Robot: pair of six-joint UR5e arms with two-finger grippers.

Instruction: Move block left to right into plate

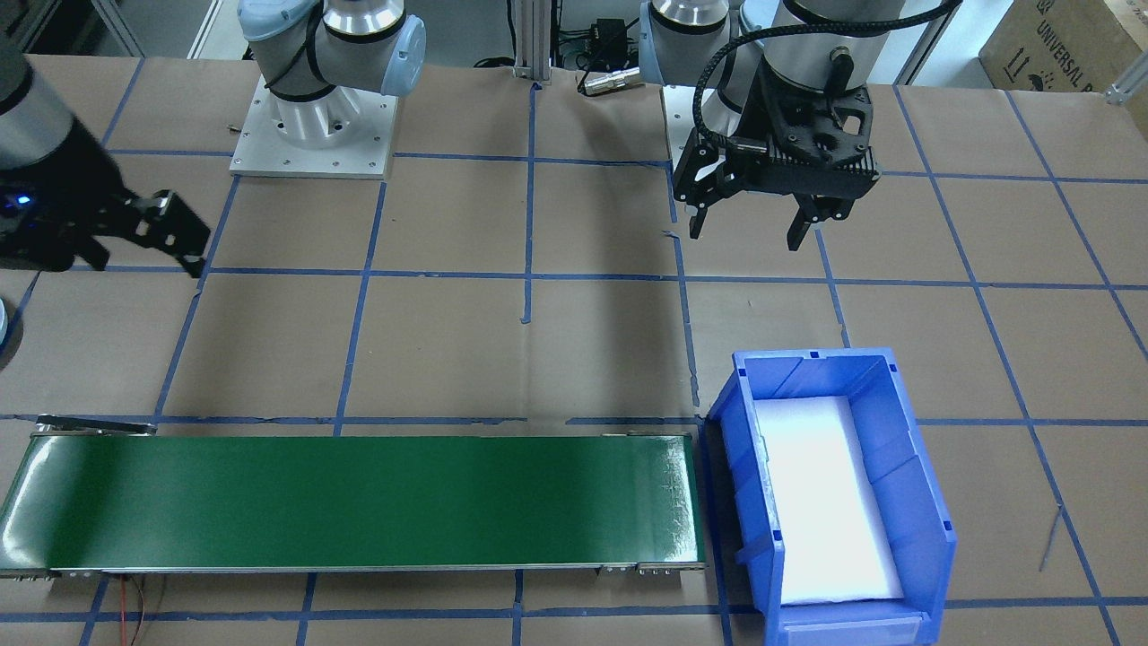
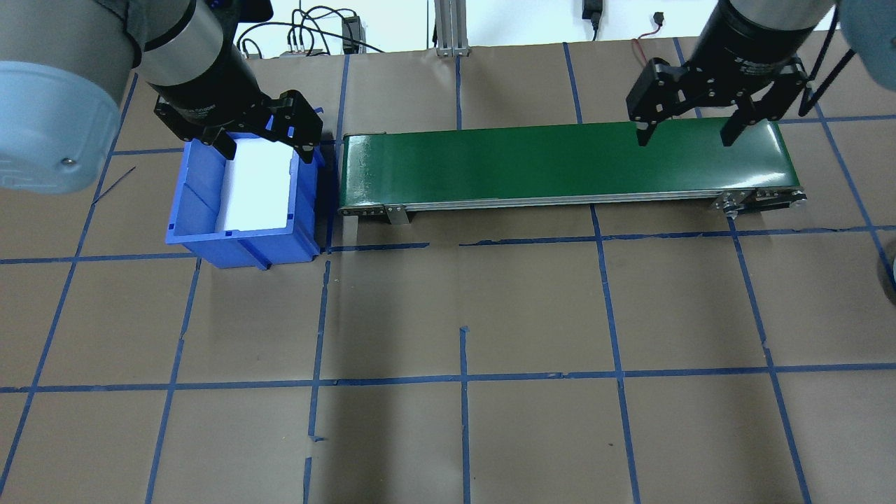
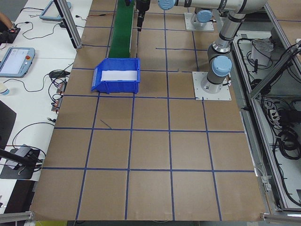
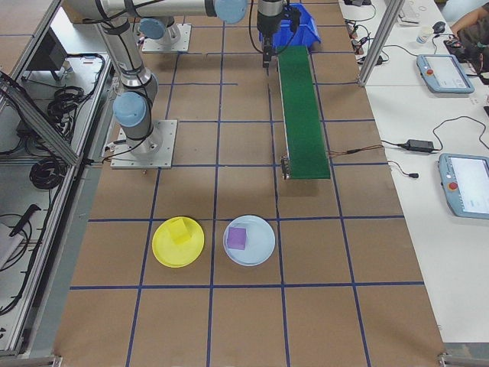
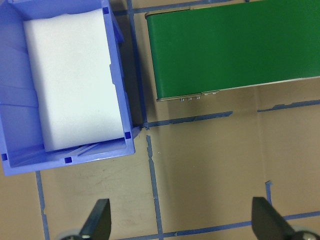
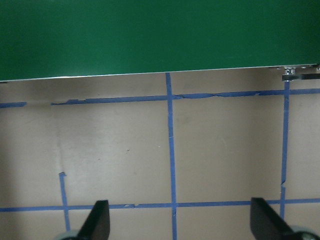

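The purple block (image 4: 237, 238) lies in my pale blue plate (image 4: 249, 240), the yellow block (image 4: 178, 232) in the yellow plate (image 4: 178, 242) beside it. My left tool (image 2: 257, 143), released, hangs over bare table beside the blue bin (image 2: 210, 234); my right tool (image 2: 689, 131), released, over bare table beside the green conveyor (image 2: 532, 164).

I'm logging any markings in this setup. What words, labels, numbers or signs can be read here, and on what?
"UNIVERSAL R": on the cardboard box at the top right corner of the front-facing view, cut off by the frame edge.
Handling symbols under it: too small to read.
Screens of the handheld pendants: too blurred to read.
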